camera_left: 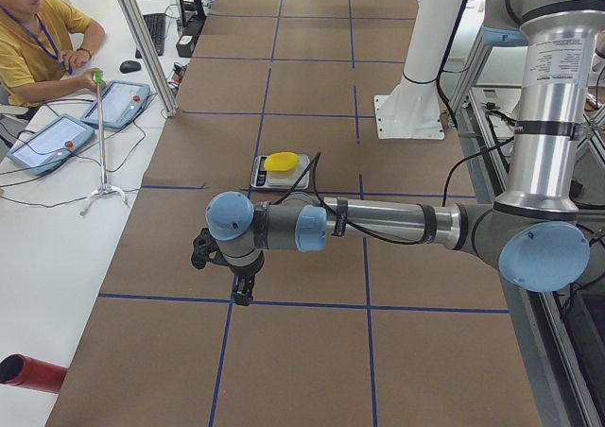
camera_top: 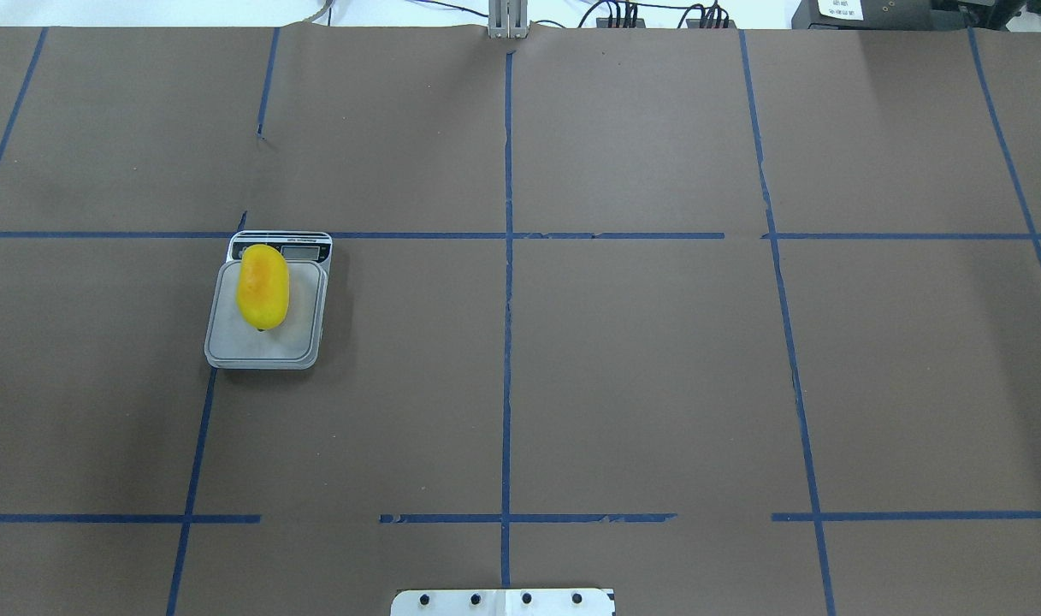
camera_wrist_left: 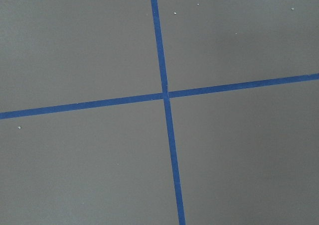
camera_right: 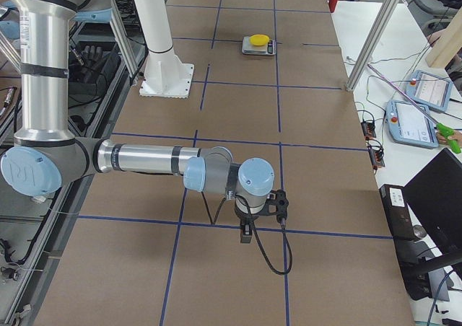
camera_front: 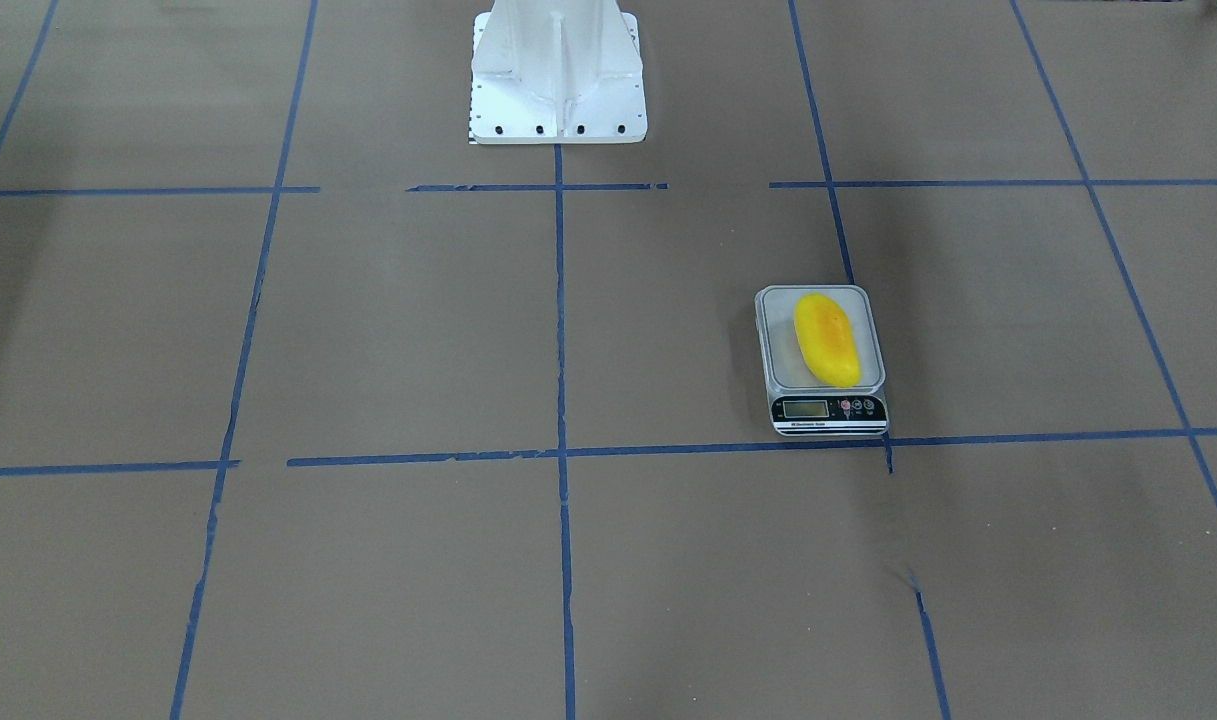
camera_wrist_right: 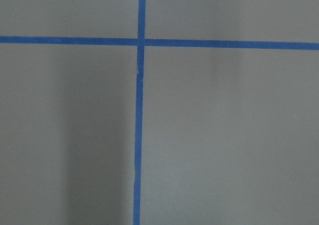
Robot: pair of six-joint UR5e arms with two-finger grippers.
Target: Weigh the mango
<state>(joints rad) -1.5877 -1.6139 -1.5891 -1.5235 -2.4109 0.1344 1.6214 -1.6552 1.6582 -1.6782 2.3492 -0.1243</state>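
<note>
The mango point(camera_front: 826, 340) lies lengthwise on the digital kitchen scale point(camera_front: 828, 410), on the left half of the table point(camera_top: 657, 342). The left gripper point(camera_left: 243, 297) hangs well apart from it, near the table's left end. The right gripper point(camera_right: 246, 236) hangs far off towards the right end. Both are open and empty.

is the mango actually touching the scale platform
Touching. The front-facing view shows the mango lying lengthwise on the scale, on its silver platform, with no gap beneath it. The overhead view agrees.
</note>
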